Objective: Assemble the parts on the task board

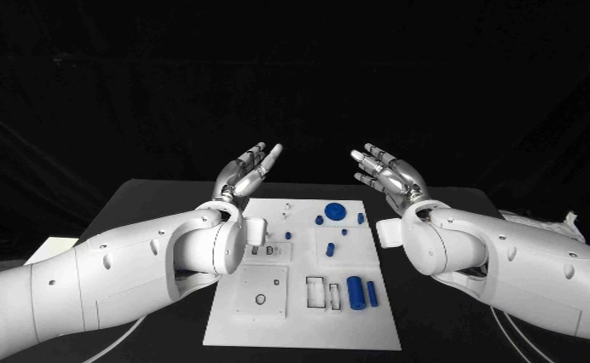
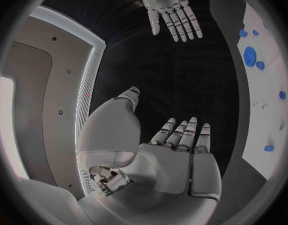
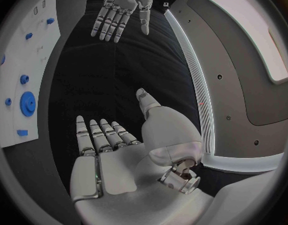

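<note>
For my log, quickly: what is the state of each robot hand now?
Left robot hand: open, holding nothing.
Right robot hand: open, holding nothing.

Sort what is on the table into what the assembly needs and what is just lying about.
For the job: task board; blue gear; blue cylinder; other small blue parts on it; left hand and right hand, both empty.

Lying about: crumpled white thing at the table's right edge.
</note>
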You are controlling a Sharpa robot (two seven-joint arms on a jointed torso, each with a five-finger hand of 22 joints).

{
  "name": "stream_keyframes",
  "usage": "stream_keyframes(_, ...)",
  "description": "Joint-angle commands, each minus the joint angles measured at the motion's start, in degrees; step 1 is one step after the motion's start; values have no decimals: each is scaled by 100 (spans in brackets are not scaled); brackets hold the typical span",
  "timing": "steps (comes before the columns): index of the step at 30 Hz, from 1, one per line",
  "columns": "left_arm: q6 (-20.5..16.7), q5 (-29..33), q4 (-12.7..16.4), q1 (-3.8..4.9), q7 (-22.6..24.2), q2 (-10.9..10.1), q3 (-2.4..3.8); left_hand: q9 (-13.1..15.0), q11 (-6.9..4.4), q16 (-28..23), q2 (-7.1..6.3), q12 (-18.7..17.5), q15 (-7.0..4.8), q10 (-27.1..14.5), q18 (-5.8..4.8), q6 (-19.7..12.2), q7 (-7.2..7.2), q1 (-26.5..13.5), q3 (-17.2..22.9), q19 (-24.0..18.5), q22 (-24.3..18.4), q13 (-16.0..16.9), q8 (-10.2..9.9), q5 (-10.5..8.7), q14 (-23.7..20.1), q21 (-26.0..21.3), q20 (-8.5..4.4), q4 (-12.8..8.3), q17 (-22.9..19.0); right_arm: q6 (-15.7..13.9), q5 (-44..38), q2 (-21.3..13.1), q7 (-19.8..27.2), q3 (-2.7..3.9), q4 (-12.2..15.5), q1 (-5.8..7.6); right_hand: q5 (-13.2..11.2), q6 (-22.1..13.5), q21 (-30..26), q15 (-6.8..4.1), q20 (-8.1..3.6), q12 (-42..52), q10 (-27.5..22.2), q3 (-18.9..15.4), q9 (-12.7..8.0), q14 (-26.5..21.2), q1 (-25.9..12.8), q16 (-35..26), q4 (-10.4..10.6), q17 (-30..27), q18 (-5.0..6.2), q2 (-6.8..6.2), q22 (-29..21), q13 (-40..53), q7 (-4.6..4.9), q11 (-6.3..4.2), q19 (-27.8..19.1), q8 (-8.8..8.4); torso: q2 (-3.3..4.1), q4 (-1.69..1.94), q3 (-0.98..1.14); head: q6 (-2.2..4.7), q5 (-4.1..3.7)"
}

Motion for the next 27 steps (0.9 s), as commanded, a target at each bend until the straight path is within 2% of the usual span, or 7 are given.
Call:
stream_keyframes(1, 336, 46, -3, 6, 121, 10, 3, 23, 123, 75, 54, 48, 67, 164, 69, 187, 718, 200, 67, 65, 26, 26, 44, 28, 279, 55, 79, 51, 43, 1049, -570, -10, -360, 14, -36, 32, 57, 642, 256, 141, 27, 157, 950, 63, 69, 1241, 741, 202, -381, 104, 341, 7, 132, 85, 904, 204, 1069, 121, 1, 3, -3, -1, 0)
stream_keyframes(6, 336, 46, -3, 6, 121, 10, 3, 121, 281, 467, 240, 251, 202, 1206, -46, 1038, 851, 369, 173, 837, 212, 134, 223, 3, 1737, 387, 86, -11, 244, 1276, -679, -18, -439, 22, -59, 54, 34, 2297, 785, -129, 10, 646, 3326, 179, 254, 3636, 1274, 720, -746, 293, 679, -50, 345, 285, 800, 34, 2622, 471, 1, 3, -3, -1, 0)
stream_keyframes(8, 336, 46, -3, 6, 121, 10, 3, 206, 242, 786, 339, 490, 121, 2278, 17, 1780, 847, 466, 208, 2176, 517, 237, 400, -7, 2730, 984, 93, -73, 373, 1297, -689, -19, -446, 23, -61, 56, 51, 3146, 945, -287, -19, 757, 3815, 243, 323, 4157, 1442, 840, -892, 297, 806, -81, 380, 280, 689, -109, 2991, 636, 1, 3, -3, -1, 0)
stream_keyframes(10, 632, 214, -15, 18, 269, -207, 2, 297, 112, 1084, 417, 793, -99, 3559, 203, 2646, 762, 546, 212, 3449, 783, 342, 605, -16, 3495, 1610, 51, -161, 470, 745, -1712, 33, -139, 28, -466, 132, 61, 3740, 1074, -413, -139, 749, 4177, 340, 323, 4578, 1500, 859, -1012, 260, 802, -111, 391, 225, 610, -224, 3333, 685, 44, 0, -34, -45, -15)
stream_keyframes(13, 753, 257, 33, 35, 255, -306, 2, 358, -80, 1344, 475, 917, -328, 4156, 268, 3517, 611, 652, 193, 4223, 888, 339, 789, -21, 4312, 1970, -126, -286, 604, 658, -2156, 38, -173, 33, -532, 166, 69, 4050, 1204, -563, -313, 677, 4565, 526, 279, 5048, 1539, 854, -1078, 242, 809, -171, 397, 201, 516, -356, 3684, 657, 88, 5, -49, -36, -31)
stream_keyframes(22, 1095, 232, 393, 82, 76, -834, 3, 341, -618, 2345, 432, 1108, -972, 5572, 262, 4379, 201, 915, 122, 5862, 1280, 450, 866, -25, 6311, 2952, -774, -594, 1511, 744, -3985, 43, -647, 74, -665, 369, 79, 4654, 1880, -1016, -789, 531, 5502, 819, 257, 6418, 1551, 1078, -1065, 437, 790, -464, 663, 221, 291, -625, 4655, 576, 337, 41, -25, 18, -114)
stream_keyframes(27, 1247, 75, 836, 90, 1, -1195, 4, 296, -738, 4902, 323, 1119, -1181, 6077, 223, 4527, 66, 1042, 109, 6255, 1805, 591, 713, -26, 6819, 3830, -976, -753, 4127, 1086, -5655, 25, -1259, 109, -578, 517, 94, 4900, 2493, -1268, -1083, 472, 5830, 751, 262, 7321, 1475, 1511, -1052, 717, 792, -631, 967, 231, 162, -806, 5317, 551, 511, 53, 1, 73, -145)
